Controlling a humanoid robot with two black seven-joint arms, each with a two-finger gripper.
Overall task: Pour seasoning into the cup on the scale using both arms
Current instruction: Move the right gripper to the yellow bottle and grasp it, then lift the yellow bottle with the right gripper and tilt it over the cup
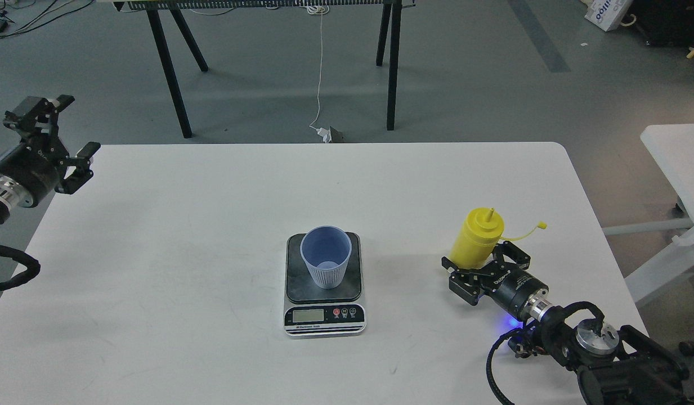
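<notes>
The yellow seasoning bottle (477,239) stands upright on the white table (211,225) at the right, its tethered cap (542,225) hanging off to the right. My right gripper (483,261) is open, with its fingers on either side of the bottle's lower part; the bottle's base is hidden behind it. The light-blue cup (326,256) stands empty on the scale's (324,322) dark platform at mid table. My left gripper (71,126) is open and empty, held above the table's far left corner.
Black trestle legs (169,73) and a white cable (320,67) are on the floor beyond the table. A second white table (676,152) stands to the right. The table's right edge runs well to the right of the bottle.
</notes>
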